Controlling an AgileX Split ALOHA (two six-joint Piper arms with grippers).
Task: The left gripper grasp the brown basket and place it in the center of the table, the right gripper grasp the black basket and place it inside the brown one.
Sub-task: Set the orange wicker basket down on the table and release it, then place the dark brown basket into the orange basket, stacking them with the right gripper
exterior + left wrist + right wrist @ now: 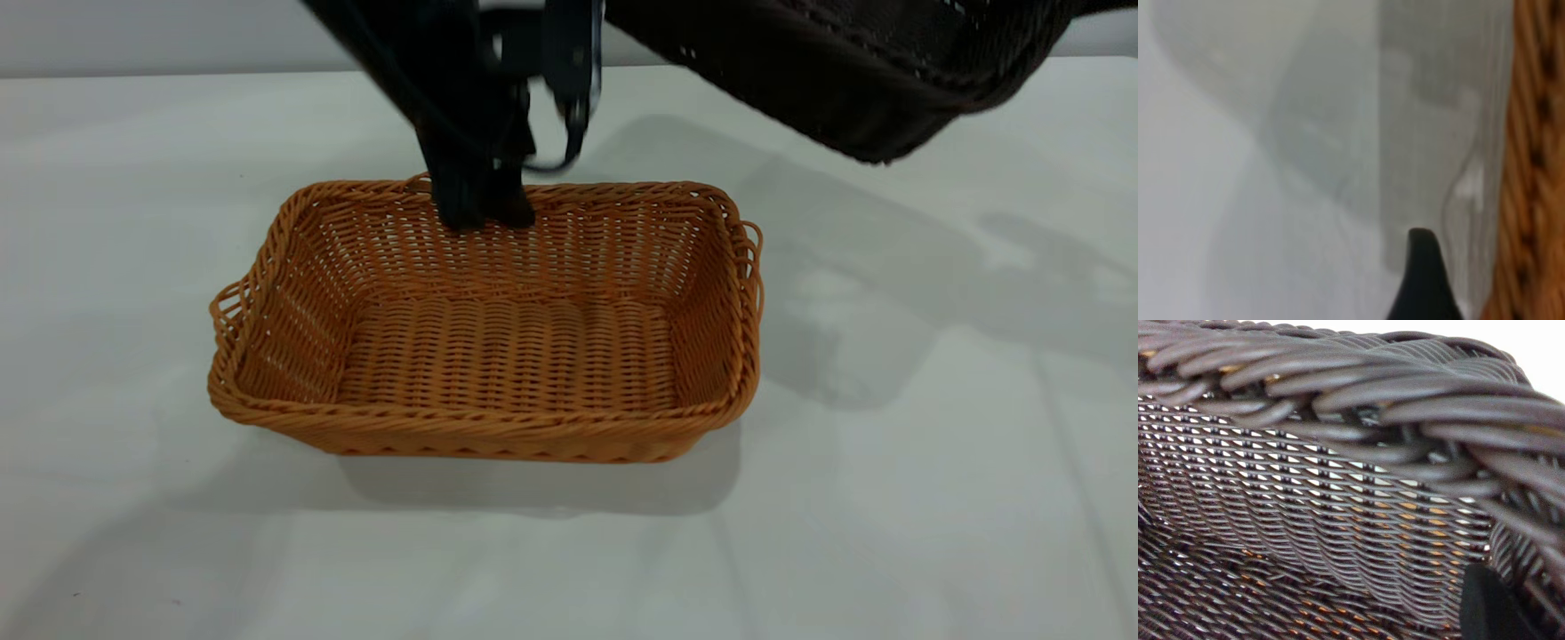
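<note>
The brown basket (498,329) stands flat on the table (889,516) at its middle, empty. My left gripper (484,209) reaches down at the basket's far rim. In the left wrist view one finger (1423,280) stands outside the wicker wall (1535,167) with a strip of table between them, so the gripper looks open. The black basket (853,62) hangs tilted in the air at the top right, above and behind the brown one. The right wrist view shows its rim and inside wall (1338,507) very close, with one finger (1485,607) against the wall. The right gripper itself is out of the exterior view.
The shadows of the black basket and the arms fall on the table to the right of the brown basket. Bare tabletop lies on all sides of the brown basket.
</note>
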